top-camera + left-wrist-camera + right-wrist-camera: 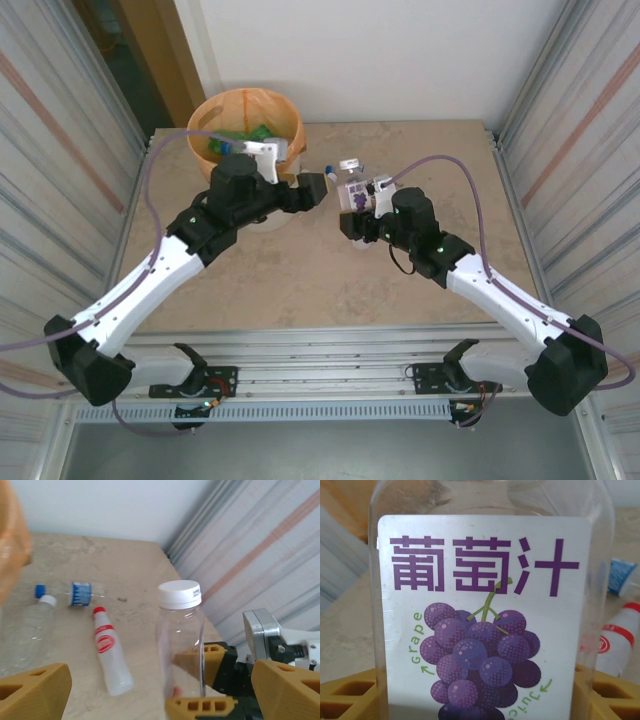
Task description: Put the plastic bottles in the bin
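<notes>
Clear white-capped grape-juice bottle [353,190] upright just above centre of the overhead view, gripped in half-closed right pincer [480,700], left pincer [161,680] wide open and empty, facing it close by, orange-lined bin [215,108] upper left, three loose bottles [107,650] lying on worktop [330,290].

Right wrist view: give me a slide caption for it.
Right gripper, jaws closed on a clear grape-juice bottle; a red-labelled bottle lies behind.

Robotics lab cell, aluminium-framed table [300,285], ribbed panel walls [60,110] either side
</notes>
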Motion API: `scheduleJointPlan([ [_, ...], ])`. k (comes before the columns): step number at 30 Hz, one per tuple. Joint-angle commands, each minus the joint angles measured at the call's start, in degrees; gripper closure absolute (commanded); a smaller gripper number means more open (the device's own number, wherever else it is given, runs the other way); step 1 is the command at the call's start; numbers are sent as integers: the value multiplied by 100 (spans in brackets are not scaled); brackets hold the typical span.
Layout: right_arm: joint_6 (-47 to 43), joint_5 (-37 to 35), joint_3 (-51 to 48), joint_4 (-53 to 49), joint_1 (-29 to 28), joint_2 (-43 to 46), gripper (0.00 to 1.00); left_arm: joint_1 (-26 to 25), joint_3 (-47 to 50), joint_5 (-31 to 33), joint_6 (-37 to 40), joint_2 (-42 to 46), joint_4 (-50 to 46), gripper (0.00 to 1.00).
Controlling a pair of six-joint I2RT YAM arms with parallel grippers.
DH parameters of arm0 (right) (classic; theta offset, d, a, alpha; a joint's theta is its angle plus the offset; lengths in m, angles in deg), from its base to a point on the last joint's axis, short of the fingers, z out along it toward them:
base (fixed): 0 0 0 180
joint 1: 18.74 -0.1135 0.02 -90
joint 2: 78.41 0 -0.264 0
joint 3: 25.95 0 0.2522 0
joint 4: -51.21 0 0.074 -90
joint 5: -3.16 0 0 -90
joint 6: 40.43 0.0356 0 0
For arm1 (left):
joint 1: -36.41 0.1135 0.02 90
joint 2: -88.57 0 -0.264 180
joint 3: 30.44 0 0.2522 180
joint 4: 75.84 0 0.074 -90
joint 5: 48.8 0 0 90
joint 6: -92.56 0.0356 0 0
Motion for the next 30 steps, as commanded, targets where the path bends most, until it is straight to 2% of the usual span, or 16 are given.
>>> scheduleJointPlan([
  [1,-269,315,41,439,-114,179,65,-69,-378,-571,-50,-281,233,7],
  [6,-283,357,148,495,-283,219,64,-139,-592,-776,-106,-680,218,10],
  [13,-335,377,271,526,-433,213,64,-162,-511,-1116,-294,-846,474,23],
  [16,-336,414,331,588,-467,180,64,-172,-452,-1211,-373,-880,561,33],
  [22,-362,413,466,602,-517,85,62,-173,-387,-1199,-395,-829,603,60],
  [25,-366,376,521,550,-523,58,56,-173,-348,-1140,-384,-764,632,72],
  [28,-368,316,544,492,-532,68,41,-173,-339,-974,-317,-682,614,83],
  [30,-368,257,538,441,-533,92,29,-169,-377,-790,-202,-618,545,85],
])
